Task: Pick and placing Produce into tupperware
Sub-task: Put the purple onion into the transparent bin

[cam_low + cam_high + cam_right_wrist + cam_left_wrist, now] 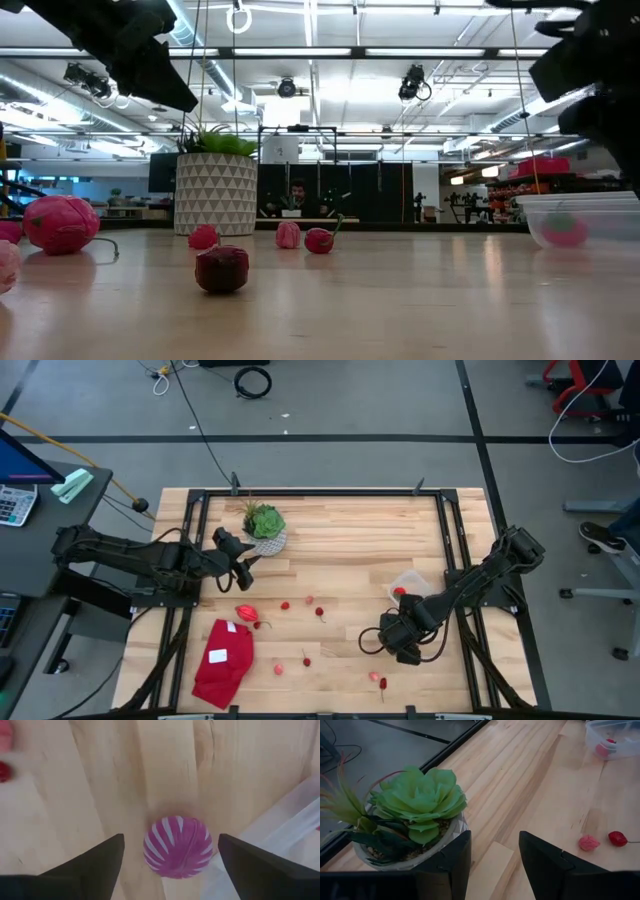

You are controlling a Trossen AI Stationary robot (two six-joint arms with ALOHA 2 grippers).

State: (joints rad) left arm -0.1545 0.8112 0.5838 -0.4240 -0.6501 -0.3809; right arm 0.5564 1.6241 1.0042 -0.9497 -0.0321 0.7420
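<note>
Beside the clear box [280,830], the right gripper [170,857] spreads its fingers wide around a striped ball [178,847], ready to grasp it; left fingers [452,860] idle, partly apart.

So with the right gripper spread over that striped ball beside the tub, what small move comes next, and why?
Probably lower the right gripper and close on the purple-and-white striped ball. Its fingers stand open on either side of the ball, which lies on the table just outside the clear tupperware, so it is not yet gripped.

blurred red pieces [5,750], perhaps berries, cut off.
</note>
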